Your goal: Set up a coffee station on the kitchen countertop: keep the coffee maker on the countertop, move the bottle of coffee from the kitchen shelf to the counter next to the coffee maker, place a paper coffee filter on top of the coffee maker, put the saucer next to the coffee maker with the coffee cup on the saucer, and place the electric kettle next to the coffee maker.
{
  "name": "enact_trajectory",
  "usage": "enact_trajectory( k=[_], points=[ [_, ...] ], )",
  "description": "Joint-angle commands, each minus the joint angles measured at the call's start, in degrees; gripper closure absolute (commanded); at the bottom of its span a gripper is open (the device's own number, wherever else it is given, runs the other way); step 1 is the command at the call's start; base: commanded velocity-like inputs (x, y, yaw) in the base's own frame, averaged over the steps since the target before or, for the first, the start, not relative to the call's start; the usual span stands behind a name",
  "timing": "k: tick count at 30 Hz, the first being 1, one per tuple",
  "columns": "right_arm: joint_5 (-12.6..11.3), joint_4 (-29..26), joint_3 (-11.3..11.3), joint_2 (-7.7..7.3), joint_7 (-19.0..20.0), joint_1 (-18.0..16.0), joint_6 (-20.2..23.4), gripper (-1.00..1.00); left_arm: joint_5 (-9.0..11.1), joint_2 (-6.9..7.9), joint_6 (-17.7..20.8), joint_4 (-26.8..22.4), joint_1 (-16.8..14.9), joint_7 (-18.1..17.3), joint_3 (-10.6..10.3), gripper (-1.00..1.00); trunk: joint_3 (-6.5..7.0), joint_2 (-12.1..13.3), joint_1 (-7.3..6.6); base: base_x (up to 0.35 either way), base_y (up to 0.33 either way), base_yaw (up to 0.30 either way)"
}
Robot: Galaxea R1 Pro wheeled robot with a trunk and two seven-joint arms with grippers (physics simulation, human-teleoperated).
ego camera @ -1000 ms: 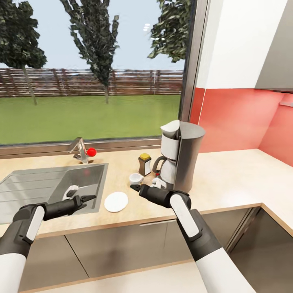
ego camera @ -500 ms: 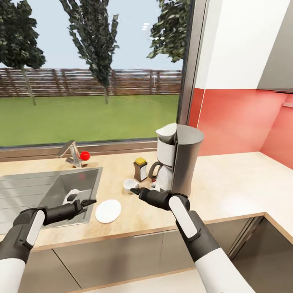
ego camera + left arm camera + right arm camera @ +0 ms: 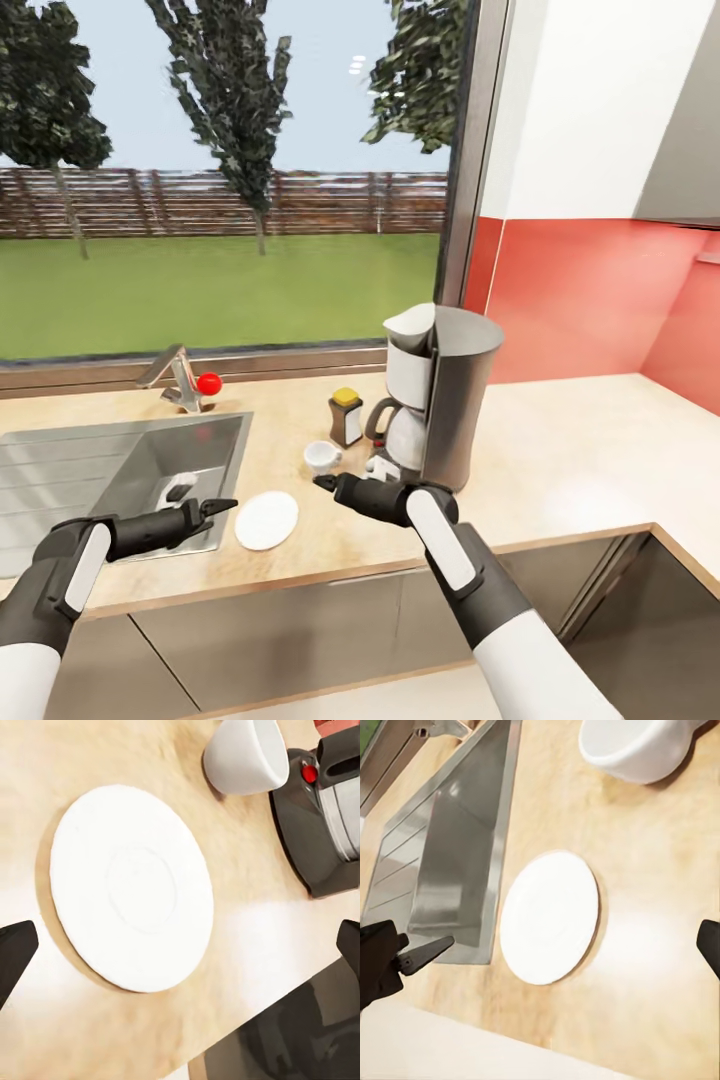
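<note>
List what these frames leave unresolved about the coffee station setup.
- Paper filter on the coffee maker: its top is in sight in the head view, but this cannot be told.
- Electric kettle: not in view.
- Coffee cup contents: too small in the head view; cut off by the edge at the right wrist.
- Right gripper jaws: fingertips too small in the head view.

Head camera looks forward and down over the countertop (image 3: 560, 450), saucer (image 3: 266, 520) at seven o'clock; both wrist cameras hang close above, sharing that saucer (image 3: 131, 889) (image 3: 551, 916) and cup (image 3: 244, 754)
</note>
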Motion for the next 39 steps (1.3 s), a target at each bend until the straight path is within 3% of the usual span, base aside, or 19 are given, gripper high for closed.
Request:
enact_trajectory(
  k=[1, 7, 14, 17, 27, 33, 39],
  points=[
    [-0.6, 0.0, 0.4, 0.0, -0.6, -0.1, 0.1, -1.0, -0.2, -0.01, 0.2, 0.0, -0.1, -0.3, 0.1, -1.0, -0.13, -0.1, 0.05, 0.134, 0.104, 0.0],
    [-0.6, 2.2, 1.1, 0.0, -0.1, -0.1, 0.1, -1.0, -0.2, -0.07, 0.2, 0.1, 0.0, -0.3, 0.1, -1.0, -0.13, -0.1, 0.05, 0.185, 0.173, 0.0],
    [-0.4, 8.6, 1.2, 0.0, 14.1, -0.1, 0.1, -1.0, -0.2, -0.06, -0.1, 2.3, 0.6, -0.3, 0.0, -1.0, -0.13, -0.1, 0.05, 0.032, 0.029, 0.0],
    [-0.3, 10.0, 1.2, 0.0, 16.8, -0.1, 0.1, -1.0, -0.2, -0.02, -0.1, 2.8, 0.7, -0.3, 0.0, -1.0, -0.13, -0.1, 0.05, 0.004, 0.004, 0.0],
    [0.0, 10.8, 1.1, 0.0, 18.1, -0.1, 0.1, -1.0, -0.1, -0.22, 0.0, 3.1, 1.7, -0.4, -0.5, -1.0, -0.13, -0.1, 0.05, 0.0, 0.0, 0.0],
    [0.0, 10.8, 1.1, 0.0, 18.2, -0.1, 0.0, -1.0, -0.1, -2.05, 0.1, 3.1, 2.8, -0.5, -1.9, -1.0, -0.13, -0.1, 0.05, 0.0, 0.0, 0.0],
    [0.1, 10.8, 1.2, 0.0, 18.1, -0.1, 0.0, -1.0, -0.1, -2.41, 0.1, 3.1, 2.9, -0.5, -2.0, -1.0, -0.13, -0.1, 0.05, 0.0, 0.0, 0.0]
  ],
)
